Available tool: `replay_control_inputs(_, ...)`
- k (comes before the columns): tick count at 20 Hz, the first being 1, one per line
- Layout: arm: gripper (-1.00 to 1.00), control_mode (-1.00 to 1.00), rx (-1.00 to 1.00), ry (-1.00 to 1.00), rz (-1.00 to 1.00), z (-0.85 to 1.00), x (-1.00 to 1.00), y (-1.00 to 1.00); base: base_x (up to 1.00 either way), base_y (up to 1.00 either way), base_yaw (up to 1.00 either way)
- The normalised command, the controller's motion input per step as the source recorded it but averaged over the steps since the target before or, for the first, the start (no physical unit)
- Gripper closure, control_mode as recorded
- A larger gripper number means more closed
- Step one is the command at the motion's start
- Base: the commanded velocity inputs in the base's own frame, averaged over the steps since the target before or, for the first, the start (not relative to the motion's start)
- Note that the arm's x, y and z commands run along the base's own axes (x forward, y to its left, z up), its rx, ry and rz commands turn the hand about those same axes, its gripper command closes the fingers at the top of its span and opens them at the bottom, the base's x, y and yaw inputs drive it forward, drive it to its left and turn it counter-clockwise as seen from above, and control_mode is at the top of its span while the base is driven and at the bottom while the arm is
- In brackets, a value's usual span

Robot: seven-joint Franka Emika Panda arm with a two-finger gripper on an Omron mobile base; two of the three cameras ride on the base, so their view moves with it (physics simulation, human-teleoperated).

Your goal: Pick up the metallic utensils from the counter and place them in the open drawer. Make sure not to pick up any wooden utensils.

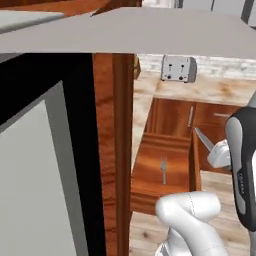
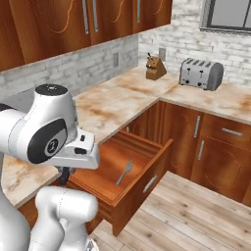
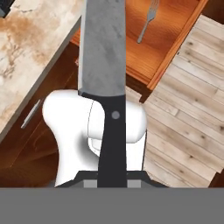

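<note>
— Already clamped, the tool (image 3: pixel 111 175) grips a knife (image 3: pixel 103 48) by its black handle?

— Yes; blade pointing twelve o'clock, open drawer (image 3: pixel 183 39) and its fork (image 3: pixel 148 19) at one o'clock.

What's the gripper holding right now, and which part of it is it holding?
A knife, gripped by its black handle; the grey blade points away from the gripper toward the open drawer, where a fork lies.

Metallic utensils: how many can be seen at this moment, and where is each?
2. A fork lies on the floor of the open drawer. A knife is clamped in the gripper, blade pointing toward the drawer. Others may be hidden behind the arm.
</note>
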Motion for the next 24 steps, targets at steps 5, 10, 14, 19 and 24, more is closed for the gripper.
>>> replay_control_inputs(5, 1.00, 1.00, 0.00, 0.00, 0.00, 0.00, 0.00, 0.00, 0.55, 0.18, -0.17)
replay_control_inputs(10, 1.00, 1.00, 0.00, 0.00, 0.00, 0.00, 0.00, 0.00, 0.08, 0.01, -0.09)
replay_control_inputs(14, 1.00, 1.00, 0.00, 0.00, 0.00, 0.00, 0.00, 0.00, 0.00, 0.00, -0.01)
replay_control_inputs(19, 1.00, 1.00, 0.00, 0.00, 0.00, 0.00, 0.00, 0.00, 0.00, 0.00, 0.00)
replay_control_inputs(24, 1.00, -1.00, 0.00, 0.14, 0.00, -0.09, 0.46, 0.24, 0.00, 0.00, 0.00)
